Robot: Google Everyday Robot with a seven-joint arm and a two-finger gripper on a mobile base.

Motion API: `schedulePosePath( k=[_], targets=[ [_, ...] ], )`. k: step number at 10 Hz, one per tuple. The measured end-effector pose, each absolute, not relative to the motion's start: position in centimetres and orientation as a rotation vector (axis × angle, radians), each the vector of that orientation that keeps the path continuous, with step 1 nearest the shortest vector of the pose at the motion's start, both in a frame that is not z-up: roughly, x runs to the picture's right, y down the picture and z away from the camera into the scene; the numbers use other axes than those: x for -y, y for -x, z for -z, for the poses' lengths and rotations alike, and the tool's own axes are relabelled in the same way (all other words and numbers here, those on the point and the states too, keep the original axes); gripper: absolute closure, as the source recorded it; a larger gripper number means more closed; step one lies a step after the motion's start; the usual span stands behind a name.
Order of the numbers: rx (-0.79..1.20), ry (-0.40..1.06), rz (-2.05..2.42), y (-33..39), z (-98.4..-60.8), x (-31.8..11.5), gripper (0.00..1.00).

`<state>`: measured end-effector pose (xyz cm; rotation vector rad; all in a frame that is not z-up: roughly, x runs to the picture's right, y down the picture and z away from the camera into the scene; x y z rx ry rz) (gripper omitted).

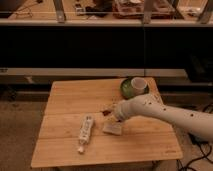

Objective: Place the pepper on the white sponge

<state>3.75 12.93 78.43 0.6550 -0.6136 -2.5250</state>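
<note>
We see a wooden desk (65,107) with a few things on it. Near the front left part of the desk lies a long white power strip, pointing from the front edge toward the middle. Just to the right of it, close to the middle of the desk, lies the white sponge (112,129), flat on the wood. A little behind the sponge, toward the back edge, we see the pepper (107,112), small and red, just beside the tip of the arm. The gripper (118,117) is right there, low over the desk, between the pepper and the sponge. It is shut, but we cannot tell whether it touches the pepper. The white arm (165,112) comes in from the right edge. Near the back right corner sits a green bowl (128,87) with a white cup (138,85) in it.
</note>
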Motion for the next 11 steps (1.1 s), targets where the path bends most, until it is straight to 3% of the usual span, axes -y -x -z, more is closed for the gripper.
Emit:
schedulePosePath(
  k=[5,11],
  targets=[
    [0.747,-0.597,2.49,-4.6,-77.3,-11.8,1.0],
    [0.838,-0.54,2.528,-4.4,-77.4,-13.6,1.0]
  ],
)
